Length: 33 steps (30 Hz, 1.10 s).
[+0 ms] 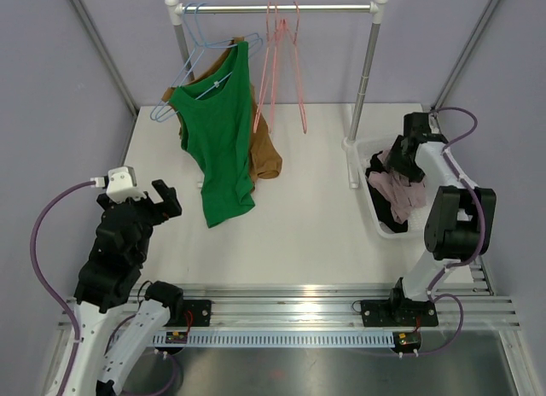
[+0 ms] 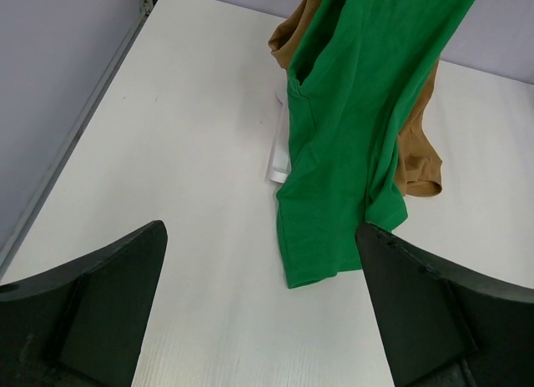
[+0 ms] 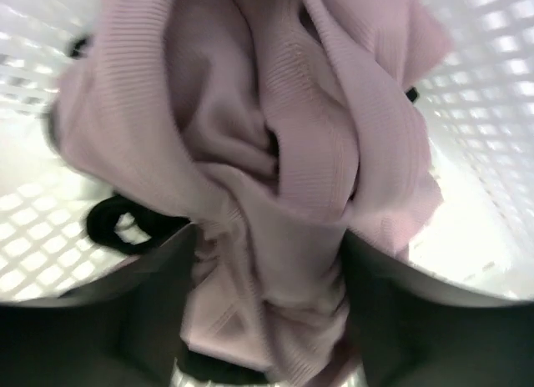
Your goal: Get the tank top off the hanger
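Smooth green tank top [image 1: 220, 140] drapes in long folds from thin hanger [image 1: 182, 76].

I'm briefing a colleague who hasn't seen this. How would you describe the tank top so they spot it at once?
Find the clothes rack at the table's far edge. At the left of its rail hangs the green tank top. It is the only green piece; a brown garment hangs behind it, and the pink hangers beside it are bare.
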Tool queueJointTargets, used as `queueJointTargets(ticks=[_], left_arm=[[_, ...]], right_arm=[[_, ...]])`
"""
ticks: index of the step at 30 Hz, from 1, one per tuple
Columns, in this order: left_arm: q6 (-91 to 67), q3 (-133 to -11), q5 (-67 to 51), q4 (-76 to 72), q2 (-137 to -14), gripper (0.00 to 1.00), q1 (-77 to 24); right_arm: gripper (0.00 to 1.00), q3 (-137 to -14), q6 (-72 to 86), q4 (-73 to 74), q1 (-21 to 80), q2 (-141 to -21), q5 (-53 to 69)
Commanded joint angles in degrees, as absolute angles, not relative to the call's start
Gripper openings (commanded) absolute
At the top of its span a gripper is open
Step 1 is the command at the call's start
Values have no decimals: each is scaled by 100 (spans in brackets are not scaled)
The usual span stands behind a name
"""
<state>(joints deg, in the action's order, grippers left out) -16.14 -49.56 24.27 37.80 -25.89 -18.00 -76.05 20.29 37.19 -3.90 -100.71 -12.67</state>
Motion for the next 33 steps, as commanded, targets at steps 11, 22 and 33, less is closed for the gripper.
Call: queueJointTargets(ticks=[11,22,33], left_arm=[[-1609,-7873,1099,4596,-4349,99,-1767],[-1090,-10116,773,4361,-6547,99,-1758],[-334,-11326,378,3357,-8313,99,-1459]], right_arm=[[100,-7921,1995,3864,-369,-6744,307],[97,-5416,3357,1757,-369,-4747,4298],[93,-4957,3341,1828,-97,-3832,4404]])
